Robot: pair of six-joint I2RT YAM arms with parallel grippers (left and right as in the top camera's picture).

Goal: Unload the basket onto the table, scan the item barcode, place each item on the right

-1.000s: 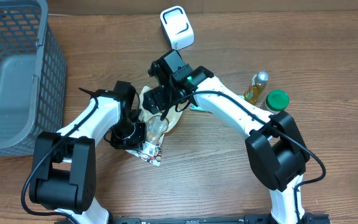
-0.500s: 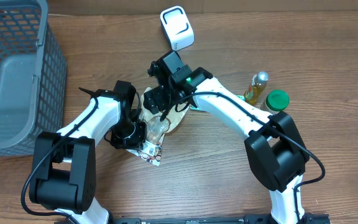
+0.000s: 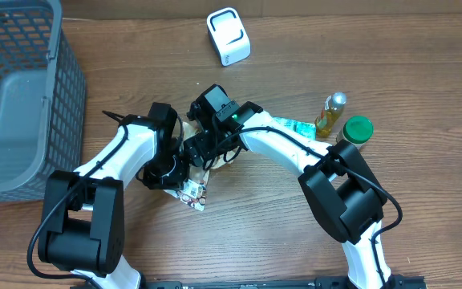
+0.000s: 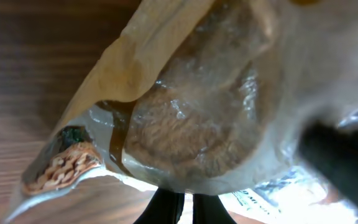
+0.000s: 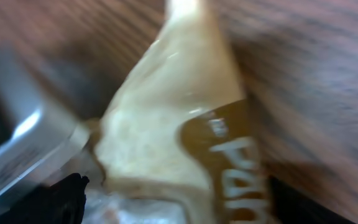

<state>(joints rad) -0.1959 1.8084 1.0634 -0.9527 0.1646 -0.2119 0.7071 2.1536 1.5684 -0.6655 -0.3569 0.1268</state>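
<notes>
Left end effector point(image 4: 176, 208): pinches edge of food packet point(image 4: 197, 124). Right end effector point(image 3: 201, 151): gapes wide just above same packet, over counter point(image 3: 423, 72).

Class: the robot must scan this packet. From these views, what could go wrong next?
The left claw grips the soft packet near one edge, so it may slip or sag. The open right claw hangs close beside it; they might collide. The packet's glossy, crumpled film could defeat the scanner.

Tan-brown clear bag point(image 4: 191, 124), grey mesh basket point(image 3: 66, 88)
</notes>
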